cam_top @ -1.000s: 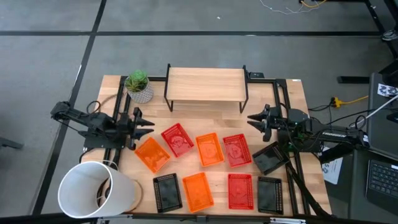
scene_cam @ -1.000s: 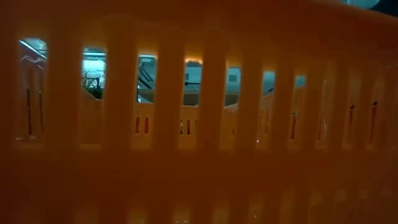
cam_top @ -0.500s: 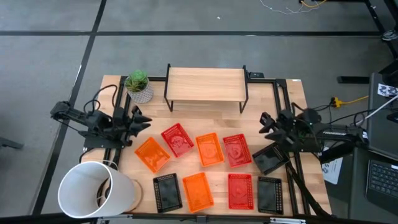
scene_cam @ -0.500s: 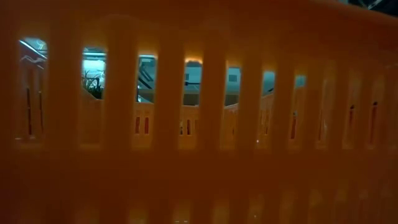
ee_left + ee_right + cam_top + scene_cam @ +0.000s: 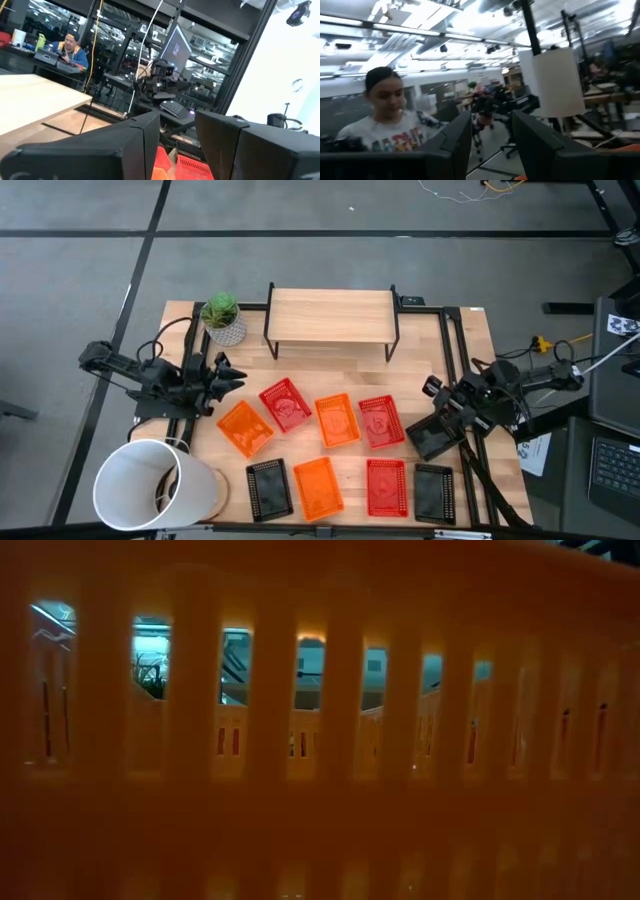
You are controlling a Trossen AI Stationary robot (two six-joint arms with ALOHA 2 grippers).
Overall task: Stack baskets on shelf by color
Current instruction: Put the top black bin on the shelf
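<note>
Since nothing yet stands on the low light-wood shelf with thin black legs (image 5: 331, 317) at the far side of the tabletop (image 5: 470, 350), the coming move turns on which claw lies closest to a basket. The left claw (image 5: 232, 378) hovers at the left edge with its fingers parted and empty, pointing across the tabletop; the tilted orange plastic mesh basket (image 5: 244, 427) lies just beside it on the near side, with the red mesh basket (image 5: 284, 403) just beyond. The orange one's long axis runs diagonally, so I judge the claw would need to turn to meet a short wall. The right claw (image 5: 432, 388), also partly open and holding nothing, sits at the right edge, directly over the tilted black mesh basket (image 5: 434, 436), which is its nearest piece. The remaining orange, red and black baskets lie in two loose rows in front of the shelf, well apart from it.
</note>
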